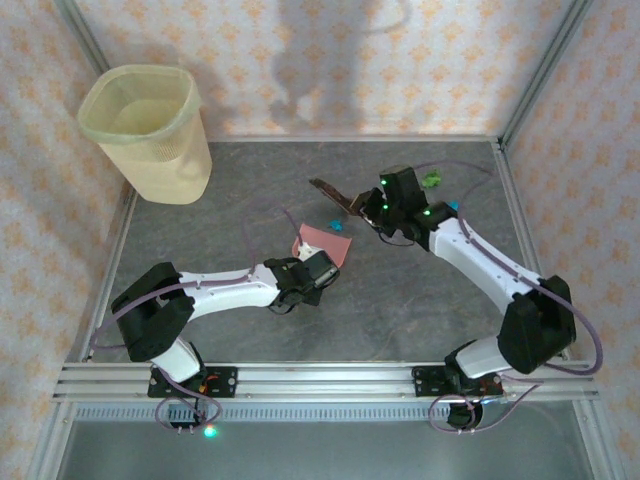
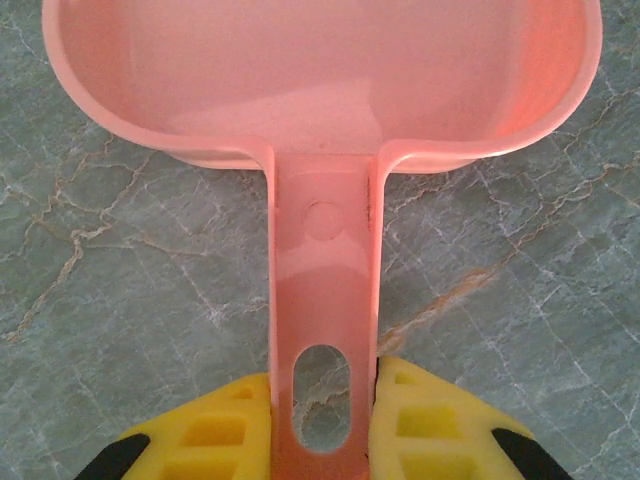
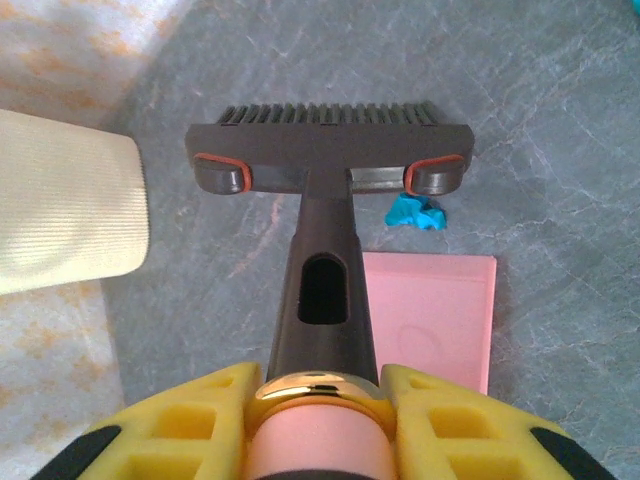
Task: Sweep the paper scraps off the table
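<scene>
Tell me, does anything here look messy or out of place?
Only stray litter: a teal paper scrap lies on the table just beyond the pink dustpan, and a green scrap and another teal one sit farther back on the right. Nothing looks tipped or broken.

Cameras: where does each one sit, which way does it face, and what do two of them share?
Top external: above and behind the arms, looking down on the table; both arms, left gripper and right gripper show.
Left wrist: on that wrist, looking along the pink dustpan; its yellow fingers clamp the handle.
Right wrist: on that wrist, looking down along the brush; its fingers grip the handle.
Shared: right wrist and top both show dustpan, brush, teal scrap, bin.
</scene>
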